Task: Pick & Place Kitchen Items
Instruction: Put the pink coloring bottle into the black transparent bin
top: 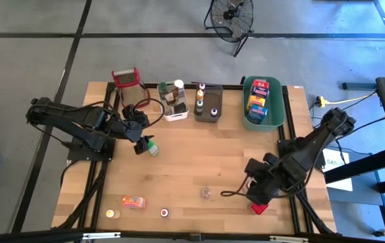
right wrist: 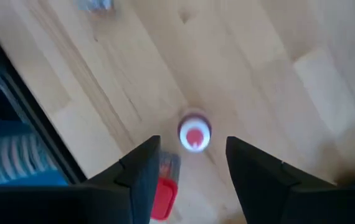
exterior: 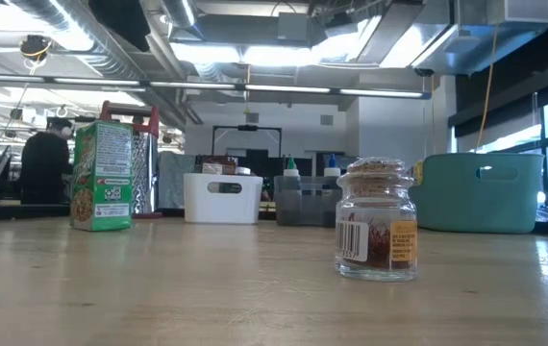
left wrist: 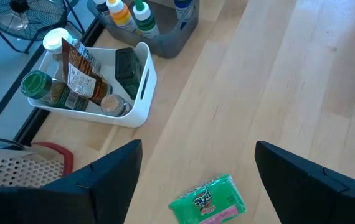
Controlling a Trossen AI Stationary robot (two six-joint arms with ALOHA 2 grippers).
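My left gripper [top: 142, 144] [left wrist: 197, 149] is open over the table's left-centre. A small green box [top: 153, 147] [left wrist: 208, 200] sits just beyond and between its fingers, untouched; in the low view this green box [exterior: 101, 175] stands upright on its end. My right gripper [top: 255, 197] [right wrist: 193, 142] is open near the table's near right corner, pointing down. A tiny bottle with a red-and-white cap [right wrist: 194, 134] stands on the wood well below its fingertips. A small red thing [top: 259, 208] [right wrist: 163, 198] lies right beside that bottle.
Loose on the near table: an orange box [top: 134, 202], a yellow-capped bottle [top: 113, 214], a red-capped jar [top: 165, 212], a clear spice jar [top: 206, 193] [exterior: 377, 219]. Along the far edge: grater [top: 126, 84], white tub [top: 173, 101] [left wrist: 134, 106], grey tub [top: 207, 106], green tub [top: 278, 111].
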